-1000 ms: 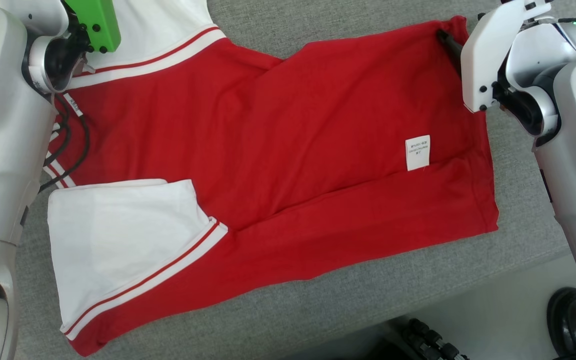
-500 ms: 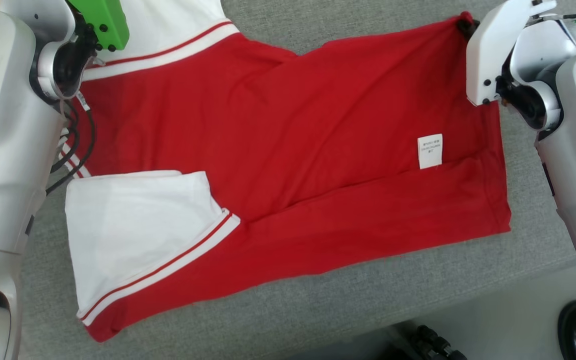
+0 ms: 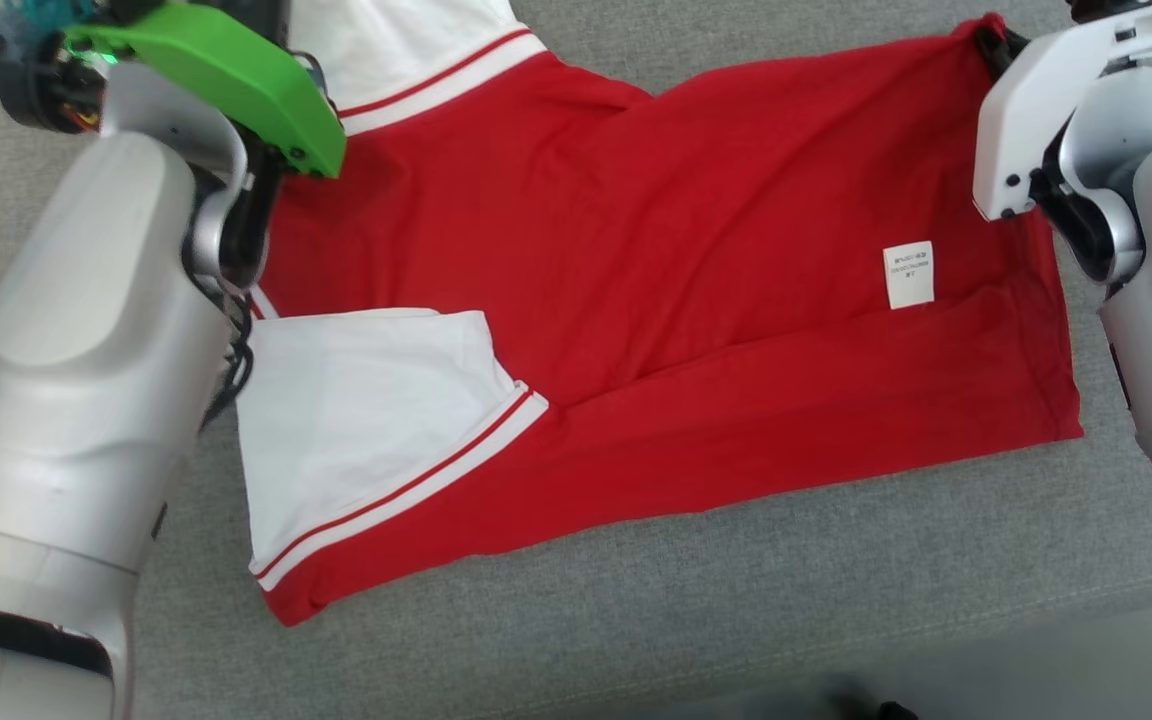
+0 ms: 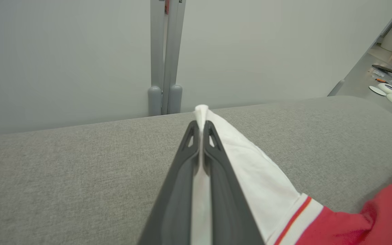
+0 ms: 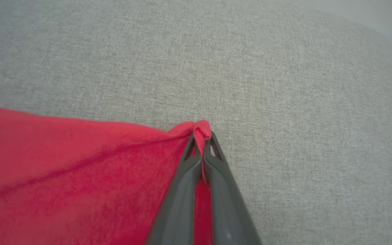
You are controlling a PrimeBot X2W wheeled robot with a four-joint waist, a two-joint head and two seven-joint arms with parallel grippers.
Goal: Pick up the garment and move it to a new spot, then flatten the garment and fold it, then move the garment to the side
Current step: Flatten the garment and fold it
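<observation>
1. The garment, a red shirt with white sleeves, is seen spread on the grey fabric surface, with its hem turned toward the robot's right and its sleeves toward the robot's left
2. The left claw is clenched on a pinch of white cloth from the far sleeve; in the left wrist view the fabric is pressed between the two dark fingers and pokes out just past their tips
3. The right claw is clenched on the far hem corner of the garment; in the right wrist view a small fold of red cloth is gripped between the fingers and bulges above their tips
4. In the head view the gripped red corner is drawn to a point at the upper right, just beside the white housing of the right wrist, and long creases are seen running from that side across the red body
5. The near sleeve is laid flat at the lower left, bordered by a red and white stripe where it meets the red cloth
6. A white label is seen on the red cloth near the hem, below the gripped corner
7. The green housing of the left wrist is held over the garment's upper left part, next to the far sleeve
8. Beyond the far edge of the surface, a pale wall and a grey upright post are seen in the left wrist view
</observation>
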